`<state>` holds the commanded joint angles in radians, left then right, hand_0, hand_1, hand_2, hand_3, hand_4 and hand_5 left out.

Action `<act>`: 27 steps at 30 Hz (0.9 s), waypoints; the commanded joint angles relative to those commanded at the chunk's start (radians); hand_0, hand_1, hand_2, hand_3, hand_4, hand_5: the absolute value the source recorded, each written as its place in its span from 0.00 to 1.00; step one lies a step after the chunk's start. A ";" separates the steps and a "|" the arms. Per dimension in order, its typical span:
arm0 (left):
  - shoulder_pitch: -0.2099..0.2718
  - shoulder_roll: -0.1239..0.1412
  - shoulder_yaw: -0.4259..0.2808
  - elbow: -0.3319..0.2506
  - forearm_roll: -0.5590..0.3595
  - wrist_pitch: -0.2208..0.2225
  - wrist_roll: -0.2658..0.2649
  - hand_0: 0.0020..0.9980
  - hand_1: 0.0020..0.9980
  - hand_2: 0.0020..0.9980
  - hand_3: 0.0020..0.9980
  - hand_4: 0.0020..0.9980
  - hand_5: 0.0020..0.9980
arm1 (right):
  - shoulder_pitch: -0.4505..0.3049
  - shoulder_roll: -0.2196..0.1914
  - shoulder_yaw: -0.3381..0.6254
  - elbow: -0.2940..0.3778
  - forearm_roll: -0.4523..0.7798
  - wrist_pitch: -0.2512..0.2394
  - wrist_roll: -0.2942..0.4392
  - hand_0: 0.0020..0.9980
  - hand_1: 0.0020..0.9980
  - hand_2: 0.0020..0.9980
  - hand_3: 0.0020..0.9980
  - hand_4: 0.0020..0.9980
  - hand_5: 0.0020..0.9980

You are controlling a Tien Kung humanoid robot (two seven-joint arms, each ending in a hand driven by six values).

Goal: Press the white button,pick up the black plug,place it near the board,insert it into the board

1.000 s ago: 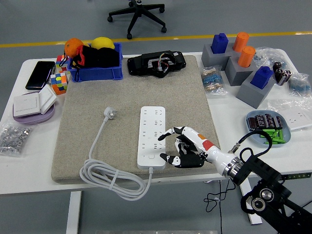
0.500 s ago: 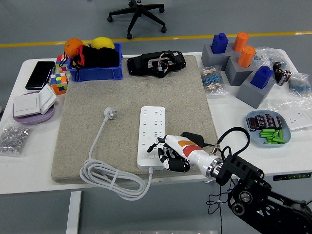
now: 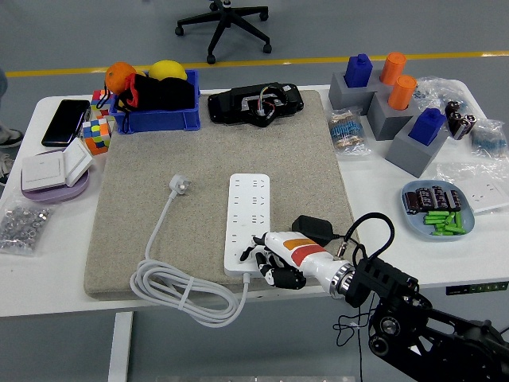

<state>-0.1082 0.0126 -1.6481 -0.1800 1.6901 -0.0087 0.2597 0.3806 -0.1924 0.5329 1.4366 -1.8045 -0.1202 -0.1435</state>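
A white power strip (image 3: 248,215) lies lengthwise on the beige mat (image 3: 207,159), its white cord (image 3: 179,294) coiled at the mat's front left and ending in a white plug (image 3: 180,185). My right hand (image 3: 270,259) comes in from the lower right and rests its fingers on the strip's near end, where the white button sits; the button is hidden under the fingers. A black plug (image 3: 312,228) lies on the mat just right of the strip, behind my wrist. The left arm is out of view.
A blue bin (image 3: 156,118) with fruit and a black device (image 3: 254,103) stand at the mat's far edge. Grey blocks (image 3: 390,111) with blue and orange pegs are at the back right, a blue dish (image 3: 437,208) at right, cubes, phone and switch at left.
My right hand has come down onto the strip's near end. The black plug, earlier hidden by the hand, now shows.
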 joint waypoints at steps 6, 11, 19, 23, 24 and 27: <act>0.001 -0.001 0.000 0.000 -0.007 0.002 -0.001 0.47 0.50 0.51 0.58 0.57 0.28 | 0.009 0.007 -0.009 -0.014 -0.005 -0.012 0.013 0.00 0.00 0.11 0.63 0.20 0.00; 0.000 -0.001 -0.003 0.000 -0.008 0.002 -0.002 0.47 0.50 0.51 0.58 0.57 0.28 | 0.015 0.012 -0.006 -0.031 -0.010 -0.016 0.020 0.00 0.00 0.11 0.63 0.20 0.00; 0.000 -0.001 -0.006 0.000 -0.011 0.004 -0.003 0.47 0.50 0.51 0.58 0.57 0.28 | 0.014 0.007 0.012 -0.058 -0.026 -0.020 0.036 0.00 0.00 0.11 0.62 0.19 0.00; 0.000 -0.001 -0.008 0.000 -0.010 0.004 -0.003 0.47 0.50 0.51 0.58 0.57 0.28 | 0.012 0.004 0.018 -0.063 -0.027 -0.012 0.035 0.00 0.00 0.11 0.61 0.20 0.00; 0.000 -0.001 -0.009 0.000 -0.008 0.004 -0.003 0.47 0.50 0.51 0.58 0.57 0.28 | 0.012 0.004 0.017 -0.065 -0.026 -0.009 0.035 0.00 0.00 0.11 0.61 0.20 0.00; 0.000 -0.002 -0.009 0.000 -0.007 0.004 -0.003 0.47 0.50 0.51 0.58 0.57 0.28 | 0.010 0.002 0.011 -0.068 -0.024 -0.004 0.037 0.00 0.00 0.11 0.61 0.20 0.00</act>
<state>-0.1080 0.0111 -1.6574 -0.1800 1.6836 -0.0043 0.2571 0.3908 -0.1899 0.5443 1.3683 -1.8284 -0.1247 -0.1065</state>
